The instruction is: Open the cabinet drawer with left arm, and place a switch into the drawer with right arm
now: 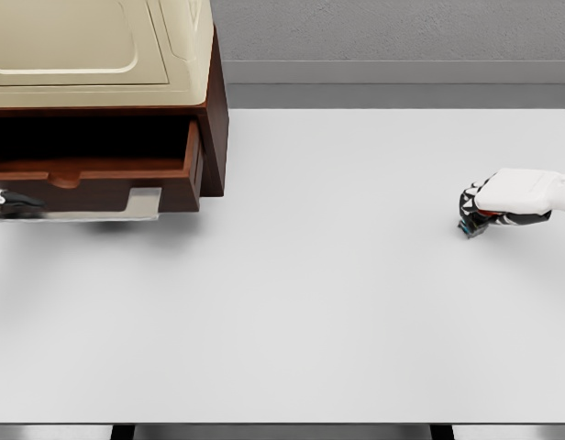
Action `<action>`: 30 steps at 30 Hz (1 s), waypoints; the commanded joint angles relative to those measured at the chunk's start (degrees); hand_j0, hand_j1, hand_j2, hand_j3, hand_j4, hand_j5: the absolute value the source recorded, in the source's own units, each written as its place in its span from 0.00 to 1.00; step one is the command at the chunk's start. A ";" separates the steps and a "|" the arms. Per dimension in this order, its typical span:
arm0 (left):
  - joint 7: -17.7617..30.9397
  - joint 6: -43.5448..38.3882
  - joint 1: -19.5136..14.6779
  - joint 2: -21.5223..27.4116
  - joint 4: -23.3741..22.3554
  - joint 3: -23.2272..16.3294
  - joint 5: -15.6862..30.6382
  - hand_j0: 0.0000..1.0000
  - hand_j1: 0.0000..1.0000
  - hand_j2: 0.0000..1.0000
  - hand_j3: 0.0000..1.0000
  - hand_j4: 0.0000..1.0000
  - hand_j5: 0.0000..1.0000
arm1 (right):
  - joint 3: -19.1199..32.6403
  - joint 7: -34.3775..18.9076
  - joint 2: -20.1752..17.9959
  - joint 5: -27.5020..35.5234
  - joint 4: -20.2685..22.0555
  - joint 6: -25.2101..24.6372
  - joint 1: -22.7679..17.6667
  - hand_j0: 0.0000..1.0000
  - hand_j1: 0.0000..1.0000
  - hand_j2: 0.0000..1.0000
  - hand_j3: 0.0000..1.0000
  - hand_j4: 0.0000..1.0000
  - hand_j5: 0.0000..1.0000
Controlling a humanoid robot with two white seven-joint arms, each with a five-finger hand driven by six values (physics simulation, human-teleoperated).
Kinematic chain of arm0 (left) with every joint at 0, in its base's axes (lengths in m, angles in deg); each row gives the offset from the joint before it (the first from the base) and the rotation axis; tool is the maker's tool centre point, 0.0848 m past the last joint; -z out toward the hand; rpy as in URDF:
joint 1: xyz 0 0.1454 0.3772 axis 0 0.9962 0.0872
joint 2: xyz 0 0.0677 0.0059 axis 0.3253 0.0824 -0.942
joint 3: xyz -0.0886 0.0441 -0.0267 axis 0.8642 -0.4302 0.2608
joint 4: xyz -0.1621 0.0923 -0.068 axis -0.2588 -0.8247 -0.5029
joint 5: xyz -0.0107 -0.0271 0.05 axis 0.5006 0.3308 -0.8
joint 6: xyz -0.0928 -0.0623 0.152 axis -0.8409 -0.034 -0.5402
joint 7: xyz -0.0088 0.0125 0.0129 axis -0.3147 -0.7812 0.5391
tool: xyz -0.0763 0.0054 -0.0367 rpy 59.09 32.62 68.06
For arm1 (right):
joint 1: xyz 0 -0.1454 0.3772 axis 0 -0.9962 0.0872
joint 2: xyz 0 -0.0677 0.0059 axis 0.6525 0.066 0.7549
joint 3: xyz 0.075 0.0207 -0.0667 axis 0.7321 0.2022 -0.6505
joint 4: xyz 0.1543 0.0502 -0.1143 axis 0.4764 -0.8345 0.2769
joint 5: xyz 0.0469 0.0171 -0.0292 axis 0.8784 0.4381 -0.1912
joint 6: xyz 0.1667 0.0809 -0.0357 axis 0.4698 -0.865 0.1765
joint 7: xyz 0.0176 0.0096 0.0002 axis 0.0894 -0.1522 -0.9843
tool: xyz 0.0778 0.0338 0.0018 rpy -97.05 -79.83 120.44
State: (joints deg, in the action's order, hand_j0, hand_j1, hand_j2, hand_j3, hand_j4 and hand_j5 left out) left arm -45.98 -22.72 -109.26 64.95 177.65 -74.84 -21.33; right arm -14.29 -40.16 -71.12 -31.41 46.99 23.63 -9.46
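My right hand (492, 209) is curled down around the small switch (470, 228) on the white table (310, 302), well right of the cabinet (108, 92), whose drawer (99, 179) stands pulled open, my left hand (7, 203) at its handle, fingers unclear.

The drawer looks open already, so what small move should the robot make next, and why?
Probably lift the right hand off the table with the switch. The drawer already stands pulled out, the left hand at its handle, and the right hand's fingers curl around the small switch far to the right, so raising it should come before carrying it over.
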 commanded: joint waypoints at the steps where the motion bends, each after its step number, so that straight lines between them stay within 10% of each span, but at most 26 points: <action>1: -0.04 -0.20 0.01 0.22 0.13 1.15 0.62 1.00 1.00 1.00 1.00 1.00 1.00 | 1.38 0.01 0.00 0.60 0.01 -0.17 0.00 0.38 0.38 0.38 0.38 0.38 0.38; 18: -0.04 -0.20 -5.00 -0.48 0.13 7.30 5.19 1.00 1.00 1.00 1.00 1.00 1.00 | 5.69 0.01 10.46 6.14 0.63 -0.17 9.67 0.39 0.39 0.39 0.39 0.39 0.39; 30: -0.04 -0.20 -5.00 -0.39 0.13 7.92 5.37 1.00 1.00 1.00 1.00 1.00 1.00 | -4.86 0.01 18.90 6.22 5.11 -0.17 21.71 0.40 0.40 0.40 0.40 0.40 0.40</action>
State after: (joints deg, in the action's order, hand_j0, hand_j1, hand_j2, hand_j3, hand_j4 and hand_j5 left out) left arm -46.00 -22.75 -114.26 64.48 177.79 -67.03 -16.44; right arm -17.66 -40.24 -53.63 -25.54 51.24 23.68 12.78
